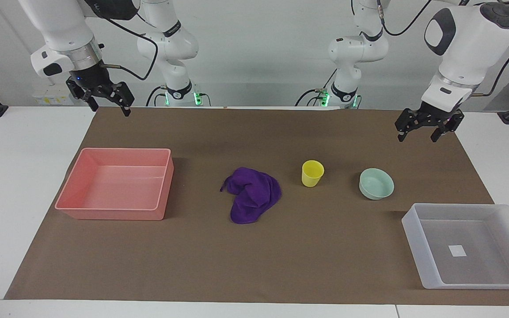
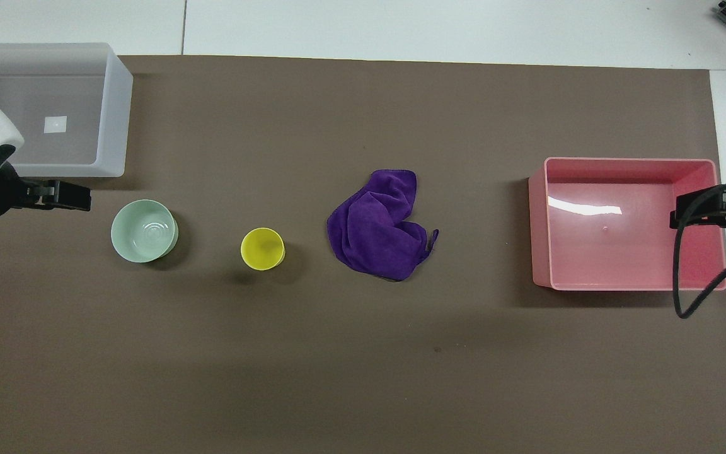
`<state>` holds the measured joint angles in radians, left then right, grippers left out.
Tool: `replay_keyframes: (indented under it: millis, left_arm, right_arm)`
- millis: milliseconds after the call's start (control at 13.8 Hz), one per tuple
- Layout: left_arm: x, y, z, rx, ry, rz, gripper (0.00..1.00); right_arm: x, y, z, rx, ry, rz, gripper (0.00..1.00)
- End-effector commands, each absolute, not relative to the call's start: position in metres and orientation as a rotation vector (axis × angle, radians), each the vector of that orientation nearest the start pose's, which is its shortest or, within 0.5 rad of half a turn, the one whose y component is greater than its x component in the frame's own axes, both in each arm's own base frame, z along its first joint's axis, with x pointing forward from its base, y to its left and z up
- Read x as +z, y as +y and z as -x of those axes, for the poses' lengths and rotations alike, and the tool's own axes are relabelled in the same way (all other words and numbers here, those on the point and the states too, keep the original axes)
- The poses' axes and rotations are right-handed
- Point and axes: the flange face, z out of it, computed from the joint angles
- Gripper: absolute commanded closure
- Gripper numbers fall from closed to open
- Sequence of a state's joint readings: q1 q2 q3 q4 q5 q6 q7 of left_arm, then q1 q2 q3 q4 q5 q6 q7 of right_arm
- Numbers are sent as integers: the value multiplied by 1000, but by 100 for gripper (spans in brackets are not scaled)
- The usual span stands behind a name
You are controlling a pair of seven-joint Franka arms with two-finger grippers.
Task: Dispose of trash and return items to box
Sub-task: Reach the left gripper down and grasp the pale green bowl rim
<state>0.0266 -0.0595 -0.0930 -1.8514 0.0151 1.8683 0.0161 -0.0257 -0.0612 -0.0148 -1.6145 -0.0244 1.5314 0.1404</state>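
Note:
The purple cloth (image 1: 252, 194) lies crumpled at the middle of the brown mat, and it also shows in the overhead view (image 2: 379, 226). The yellow cup (image 1: 312, 173) (image 2: 263, 248) stands upright beside it. The mint-green bowl (image 1: 376, 183) (image 2: 144, 230) sits beside the cup, toward the left arm's end. The translucent tray (image 1: 415, 251) (image 2: 117, 107) is empty at that end. My left gripper (image 1: 417, 134) (image 2: 70, 195) hangs open and empty over the mat, above the bowl. My right gripper (image 1: 109, 108) (image 2: 713, 214) hangs open and empty, high over the mat by the pink bin.
A pink rectangular bin (image 1: 113, 214) (image 2: 538, 227) stands empty at the right arm's end of the mat. A black cable (image 2: 681, 277) hangs from the right arm over the bin's corner. White table shows around the mat.

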Motion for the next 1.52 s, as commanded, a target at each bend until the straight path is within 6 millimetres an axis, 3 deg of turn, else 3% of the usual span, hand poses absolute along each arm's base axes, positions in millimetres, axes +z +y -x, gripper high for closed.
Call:
replay_keyframes:
  millis: [0, 217, 507, 942, 1159, 1232, 1304, 1449]
  left_arm:
    - [512, -32, -536, -144, 82, 3097, 0]
    - [474, -22, -549, -171, 30, 3104, 0]
    - [408, -21, -544, -205, 24, 3111, 0]
    - [350, -15, -550, -201, 27, 3124, 0]
    - [323, -8, -542, -155, 45, 3128, 0]
    - [319, -7, -539, -138, 57, 3128, 5]
    - [318, -8, -538, -131, 59, 3128, 27]
    - [318, -9, -538, -133, 53, 3133, 82]
  right_arm:
    - [631, -26, -526, 50, 241, 3154, 0]
    - [631, -27, -525, 52, 241, 3154, 0]
    - [631, -27, -524, 50, 243, 3154, 0]
    - [628, -27, -524, 60, 243, 3154, 0]
    - [628, -28, -524, 60, 248, 3153, 0]
    - [628, -28, -524, 60, 248, 3153, 0]
    - [628, -28, -524, 60, 248, 3153, 0]
    - [628, -28, -524, 60, 248, 3153, 0]
